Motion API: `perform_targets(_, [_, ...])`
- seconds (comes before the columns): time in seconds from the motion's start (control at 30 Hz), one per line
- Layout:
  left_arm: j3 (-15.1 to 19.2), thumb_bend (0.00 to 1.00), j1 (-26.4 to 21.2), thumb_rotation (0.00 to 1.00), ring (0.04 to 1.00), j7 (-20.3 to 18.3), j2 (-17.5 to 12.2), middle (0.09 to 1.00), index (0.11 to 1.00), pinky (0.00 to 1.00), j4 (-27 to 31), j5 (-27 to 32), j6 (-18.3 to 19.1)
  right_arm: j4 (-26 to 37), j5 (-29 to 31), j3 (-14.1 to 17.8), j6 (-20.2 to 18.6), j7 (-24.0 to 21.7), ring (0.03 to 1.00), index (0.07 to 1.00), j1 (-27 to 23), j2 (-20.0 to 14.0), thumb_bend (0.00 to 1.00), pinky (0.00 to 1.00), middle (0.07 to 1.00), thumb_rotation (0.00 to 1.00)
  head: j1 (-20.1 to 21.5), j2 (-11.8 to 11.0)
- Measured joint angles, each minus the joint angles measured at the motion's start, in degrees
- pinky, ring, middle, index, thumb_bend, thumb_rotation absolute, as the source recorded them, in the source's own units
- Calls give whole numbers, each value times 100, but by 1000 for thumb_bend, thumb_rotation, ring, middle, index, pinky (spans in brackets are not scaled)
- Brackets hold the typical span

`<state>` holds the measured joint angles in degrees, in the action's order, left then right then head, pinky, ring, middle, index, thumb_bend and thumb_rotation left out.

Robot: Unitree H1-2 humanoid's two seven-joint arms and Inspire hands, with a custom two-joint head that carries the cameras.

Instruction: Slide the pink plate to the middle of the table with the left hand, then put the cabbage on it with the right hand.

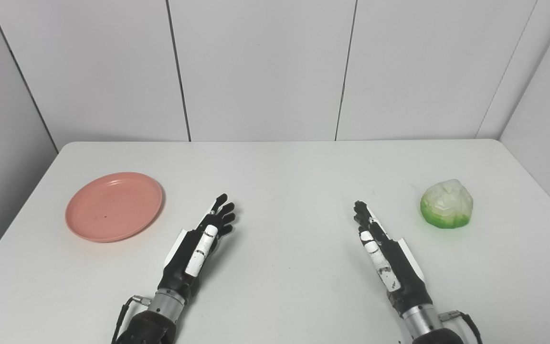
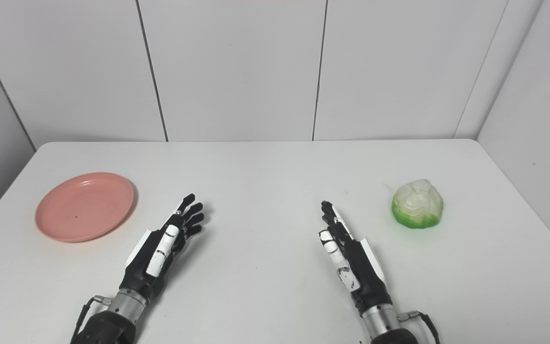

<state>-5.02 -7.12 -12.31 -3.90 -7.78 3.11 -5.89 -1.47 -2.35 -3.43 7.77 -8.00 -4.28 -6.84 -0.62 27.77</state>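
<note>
A pink plate [image 1: 114,206] lies flat on the left side of the white table [image 1: 284,172], with nothing on it. A pale green and white cabbage [image 1: 447,204] sits on the right side. My left hand [image 1: 203,239] rests low over the table to the right of the plate, fingers stretched out and apart, holding nothing. My right hand [image 1: 380,246] lies left of the cabbage, also open with straight fingers, a clear gap between it and the cabbage.
Grey wall panels [image 1: 260,67] close off the table's far edge and both sides. The two forearms come in over the table's near edge.
</note>
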Motion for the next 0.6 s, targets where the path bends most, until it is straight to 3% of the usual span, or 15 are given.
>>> perform_targets(0.6, [12, 546, 5, 1000, 933, 0, 2, 950, 953, 914, 24, -43, 6, 18, -3, -7, 6, -3, 966, 960, 5, 3, 293, 992, 965, 1000, -17, 150])
